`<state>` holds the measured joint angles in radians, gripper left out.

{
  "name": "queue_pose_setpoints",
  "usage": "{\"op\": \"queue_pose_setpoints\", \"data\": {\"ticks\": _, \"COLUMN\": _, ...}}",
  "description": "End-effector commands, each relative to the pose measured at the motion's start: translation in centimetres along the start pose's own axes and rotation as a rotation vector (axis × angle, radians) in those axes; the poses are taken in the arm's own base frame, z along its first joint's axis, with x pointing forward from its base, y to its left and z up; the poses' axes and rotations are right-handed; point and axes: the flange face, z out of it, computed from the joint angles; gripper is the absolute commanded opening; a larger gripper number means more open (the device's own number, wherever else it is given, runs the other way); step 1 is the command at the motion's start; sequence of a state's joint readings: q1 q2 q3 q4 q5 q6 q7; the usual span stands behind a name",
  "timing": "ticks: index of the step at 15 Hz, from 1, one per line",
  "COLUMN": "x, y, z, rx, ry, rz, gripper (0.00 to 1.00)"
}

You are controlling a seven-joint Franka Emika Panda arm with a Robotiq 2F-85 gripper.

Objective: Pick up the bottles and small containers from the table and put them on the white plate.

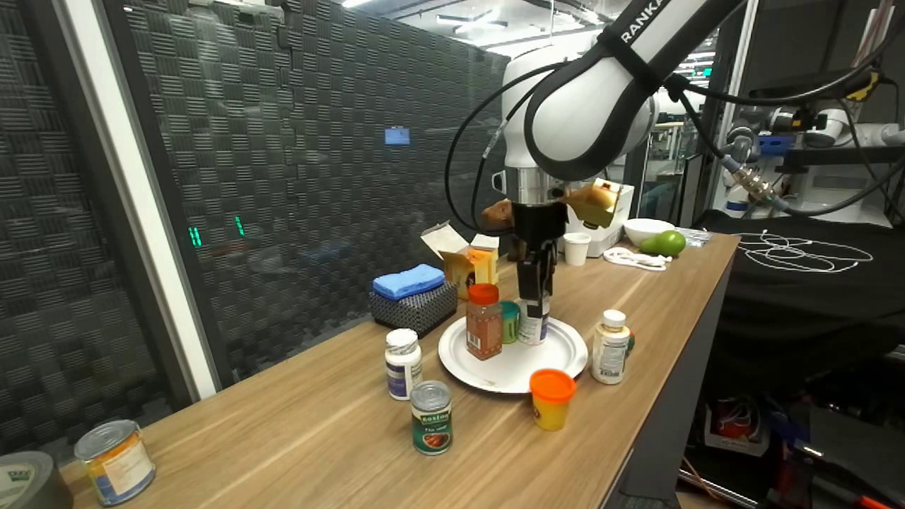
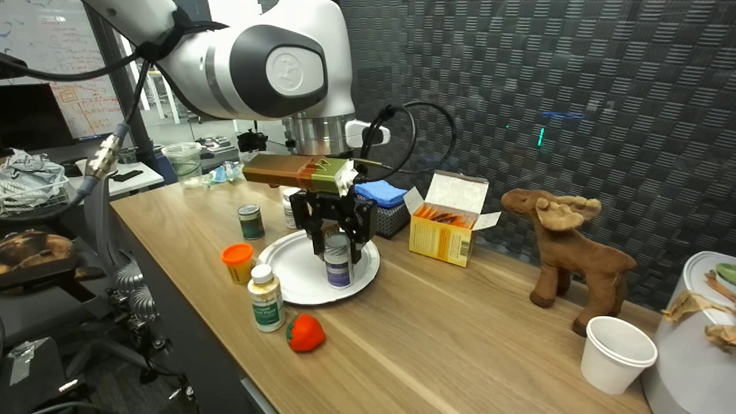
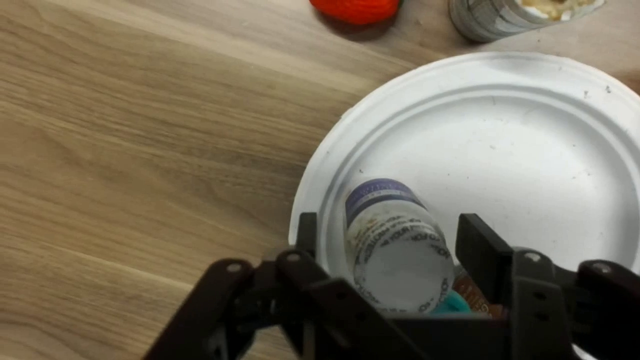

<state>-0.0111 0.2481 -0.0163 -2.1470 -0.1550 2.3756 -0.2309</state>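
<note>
While the jaws of the gripper (image 3: 387, 222) were spread apart, a purple-labelled pill bottle (image 3: 400, 270) was framed upright between them, and a gap could be made out on either side of it in the wrist view: loosely straddled, then, rather than clenched! The bottle was stood on the white plate (image 1: 509, 375), and company was found for it there: a tall orange-red sauce bottle (image 1: 484, 322) was planted upright, and a green-lidded jar (image 1: 509, 322) was seen between the two in an exterior view. Whether those three were touching could not be told.

Over to the table (image 2: 437, 322), where more was spread around the plate! A second white bottle (image 1: 404, 364), also purple-labelled, was placed near the rim; an orange-lidded yellow cup (image 1: 551, 399) was set just outside it; and a white-capped bottle (image 2: 266, 299) was spotted right by the rim in both exterior views, with a red strawberry-shaped toy (image 2: 306, 332) laid close by.

Beyond the plate, a flat blue item (image 1: 409, 281) was rested on a dark patterned box (image 1: 417, 311), beside which a yellow carton (image 2: 443, 241) was seen with its flaps raised. A plush moose (image 2: 566, 247) was stood upright, with white paper cups (image 2: 618, 353) stacked near its hind feet.
</note>
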Motion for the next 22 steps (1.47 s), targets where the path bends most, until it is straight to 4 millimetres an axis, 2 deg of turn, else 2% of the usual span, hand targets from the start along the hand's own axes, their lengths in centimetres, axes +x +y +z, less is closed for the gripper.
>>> {"op": "queue_pose_setpoints", "data": {"ticks": 1, "x": -2.0, "y": 0.9, "z": -2.5, "rx": -0.010, "ry": 0.025, "rz": 0.037, "gripper": 1.00}}
{"op": "queue_pose_setpoints", "data": {"ticks": 5, "x": -5.5, "y": 1.7, "z": -4.6, "rx": 0.007, "ry": -0.002, "rz": 0.155, "gripper": 1.00}}
{"op": "queue_pose_setpoints", "data": {"ticks": 8, "x": -8.9, "y": 1.0, "z": -5.8, "rx": 0.056, "ry": -0.031, "rz": 0.241, "gripper": 1.00}}
{"op": "queue_pose_setpoints", "data": {"ticks": 11, "x": -11.3, "y": -0.4, "z": -6.6, "rx": 0.111, "ry": -0.023, "rz": 0.299, "gripper": 1.00}}
{"op": "queue_pose_setpoints", "data": {"ticks": 16, "x": -13.1, "y": -2.2, "z": -6.0, "rx": 0.083, "ry": 0.011, "rz": 0.350, "gripper": 1.00}}
{"op": "queue_pose_setpoints", "data": {"ticks": 22, "x": -12.5, "y": -4.0, "z": -5.0, "rx": 0.054, "ry": 0.061, "rz": 0.349, "gripper": 1.00}}
